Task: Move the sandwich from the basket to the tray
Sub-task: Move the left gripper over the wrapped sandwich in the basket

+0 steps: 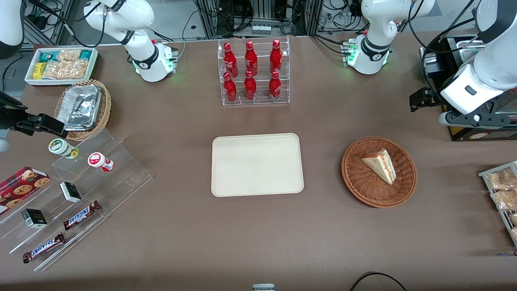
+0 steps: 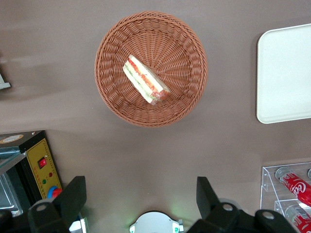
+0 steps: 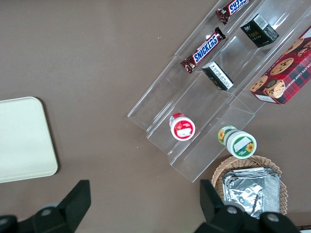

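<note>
The small triangular sandwich of pale bread with red and green filling lies on its side in the round reddish-brown wicker basket, which sits near the working arm's end of the tabletop. The flat cream-beige rectangular tray lies bare mid-tabletop, well apart from the basket. The hand hangs high above the tabletop, fingers spread wide and grasping nothing — the approach looks not yet begun. Next it likely must descend over the basket, line its fingers across the wedge's flat faces, and close gently on the soft bread.
</note>
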Tool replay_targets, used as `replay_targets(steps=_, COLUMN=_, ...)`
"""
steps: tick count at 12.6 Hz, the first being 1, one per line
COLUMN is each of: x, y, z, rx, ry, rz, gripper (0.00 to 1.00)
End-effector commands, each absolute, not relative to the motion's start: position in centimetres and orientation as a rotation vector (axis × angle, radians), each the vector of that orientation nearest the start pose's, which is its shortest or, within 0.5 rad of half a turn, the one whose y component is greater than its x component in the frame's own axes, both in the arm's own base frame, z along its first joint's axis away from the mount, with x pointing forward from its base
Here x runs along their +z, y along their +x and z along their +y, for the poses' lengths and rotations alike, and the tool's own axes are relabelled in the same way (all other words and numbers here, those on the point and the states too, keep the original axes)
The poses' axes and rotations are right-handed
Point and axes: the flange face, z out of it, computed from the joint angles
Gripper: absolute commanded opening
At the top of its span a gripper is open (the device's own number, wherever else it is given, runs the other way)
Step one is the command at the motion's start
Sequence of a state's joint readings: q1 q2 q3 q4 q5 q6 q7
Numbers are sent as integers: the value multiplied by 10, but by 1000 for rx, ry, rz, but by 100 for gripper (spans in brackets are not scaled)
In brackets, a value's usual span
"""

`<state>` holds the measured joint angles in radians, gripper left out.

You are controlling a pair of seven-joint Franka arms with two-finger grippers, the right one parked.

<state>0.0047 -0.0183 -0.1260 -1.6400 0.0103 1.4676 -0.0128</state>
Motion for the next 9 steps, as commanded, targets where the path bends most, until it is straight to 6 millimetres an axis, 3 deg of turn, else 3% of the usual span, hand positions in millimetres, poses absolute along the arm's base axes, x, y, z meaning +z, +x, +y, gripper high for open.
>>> replay_targets(steps=1, x=594, y=529, z=-67, rx=218, ry=-3094, rz=177, gripper=100)
replay_targets(steps=5, x=580, y=536, z=-68, rx=221, ry=-3095, rz=179, gripper=100)
replay_targets(steps=9, x=516, y=536, z=-71, rx=297, ry=-3087, rz=189, gripper=100)
